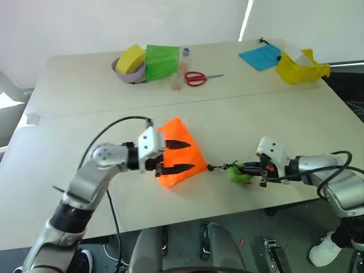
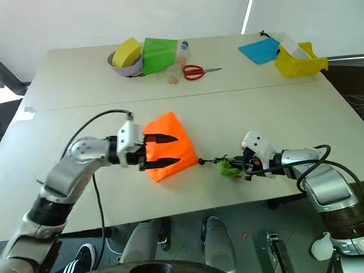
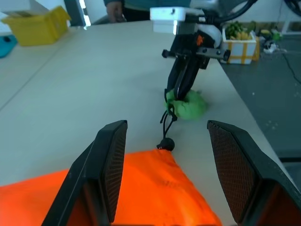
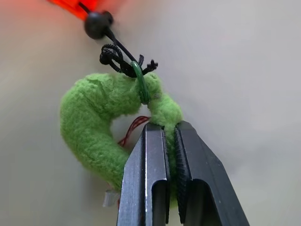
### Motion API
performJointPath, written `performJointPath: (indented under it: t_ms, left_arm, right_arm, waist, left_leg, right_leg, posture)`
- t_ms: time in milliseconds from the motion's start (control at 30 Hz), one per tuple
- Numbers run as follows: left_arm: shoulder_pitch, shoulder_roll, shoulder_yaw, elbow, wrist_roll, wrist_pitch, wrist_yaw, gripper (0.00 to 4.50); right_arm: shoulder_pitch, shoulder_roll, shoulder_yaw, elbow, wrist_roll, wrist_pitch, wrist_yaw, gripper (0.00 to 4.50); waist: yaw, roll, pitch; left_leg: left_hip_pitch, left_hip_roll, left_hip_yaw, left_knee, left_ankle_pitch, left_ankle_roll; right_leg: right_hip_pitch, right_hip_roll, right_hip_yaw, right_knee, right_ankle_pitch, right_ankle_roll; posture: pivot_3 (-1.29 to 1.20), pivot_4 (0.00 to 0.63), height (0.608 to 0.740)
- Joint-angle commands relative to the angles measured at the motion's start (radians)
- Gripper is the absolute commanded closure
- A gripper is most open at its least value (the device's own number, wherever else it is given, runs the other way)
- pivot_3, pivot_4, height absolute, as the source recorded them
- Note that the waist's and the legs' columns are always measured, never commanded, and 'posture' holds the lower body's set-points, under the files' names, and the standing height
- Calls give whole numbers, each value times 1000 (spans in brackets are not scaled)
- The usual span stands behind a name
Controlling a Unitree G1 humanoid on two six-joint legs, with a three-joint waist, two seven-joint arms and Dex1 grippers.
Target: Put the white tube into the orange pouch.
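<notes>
- Lying near the counter's (image 1: 239,122) front edge, the orange pouch (image 1: 183,161) sat with its black cord (image 2: 209,161) running out toward 3 o'clock.
- The left claw (image 1: 178,156) hung over the pouch with its two fingers spread apart, gripping nothing.
- The right claw (image 4: 170,155) was clenched on the green pompom (image 4: 101,134) at the cord's end, at 3 o'clock from the pouch.
- I could not see the white tube anywhere; whether it lay inside the pouch I cannot tell.
- At 12 o'clock from the pouch, at the far side of the counter, stood a green pouch (image 1: 161,61), a bowl (image 1: 126,74) holding something yellow, a clear bottle (image 1: 185,57) and red scissors (image 1: 199,78).
- At 1 o'clock, in the far corner, lay a blue pouch (image 1: 260,57) beside a yellow bin (image 1: 301,66).
</notes>
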Motion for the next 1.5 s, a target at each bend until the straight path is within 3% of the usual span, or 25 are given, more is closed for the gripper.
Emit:
performJointPath:
  t_ms: [33, 133, 267, 400, 567, 767, 1467, 1500]
  left_arm:
    - [-68, -55, -50, 34, 32, 87, 49, 1609]
    - [-131, -98, -40, 48, -6, 279, 98, 1609]
    - [-233, -84, -124, 68, 27, 382, 42, 1609]
    - [-311, -54, -227, 104, 109, 388, 3, 1609]
    - [-373, -91, -288, 133, 144, 406, -8, 1609]
    - [-376, -157, -295, 145, 145, 507, 41, 1609]
    - [-326, -185, -275, 139, 123, 641, 98, 1609]
    - [-325, -180, -278, 138, 124, 640, 97, 1850]
  right_arm:
    - [-3, 11, 2, -5, -15, -20, -10, 4500]
    - [6, 5, -4, -4, -18, -28, -7, 4500]
    - [3, -5, -8, 24, -31, -50, -2, 4500]
    - [-5, 11, 5, 35, -40, -67, -10, 4500]
    - [-12, 28, 19, 34, -52, -76, -20, 4500]
    - [-2, 30, 8, 27, -61, -77, -19, 4500]
    - [54, 10, -23, -19, -59, -73, -32, 4500]
    - [54, 10, -22, -19, -58, -74, -32, 4500]
  waist:
    - [0, 0, 0]
    - [-1, 0, 0]
    - [-1, -1, 0]
    - [0, -1, 0]
    - [-2, -1, 0]
    - [-2, -1, 0]
    - [0, -1, 0]
    - [0, -1, 0]
  left_leg:
    - [0, 0, 0, 0, 0, 0]
    - [0, 0, -1, 1, 0, 0]
    - [0, 0, -1, 1, 0, 0]
    - [0, 0, -1, 2, 0, 0]
    - [0, 0, -2, 2, 0, 0]
    - [1, 0, -3, 2, 0, 0]
    - [1, 0, -3, 2, 0, 0]
    - [1, 0, -3, 2, 0, 0]
  right_leg:
    - [0, 0, 0, 0, 0, 0]
    - [0, 0, 0, 0, 1, 1]
    - [0, 1, 0, 1, 0, 3]
    - [1, 0, 0, 0, 0, 2]
    - [1, 0, 0, 0, 1, 1]
    - [1, 1, 0, 1, 1, 1]
    - [1, 0, 1, 1, 1, 1]
    - [1, 0, 1, 1, 1, 1]
  posture:
    - [0, 150, 740]
    - [0, 150, 740]
    - [0, 150, 740]
    - [0, 150, 740]
    - [0, 150, 740]
    - [0, 150, 740]
    - [0, 150, 740]
    - [0, 150, 740]
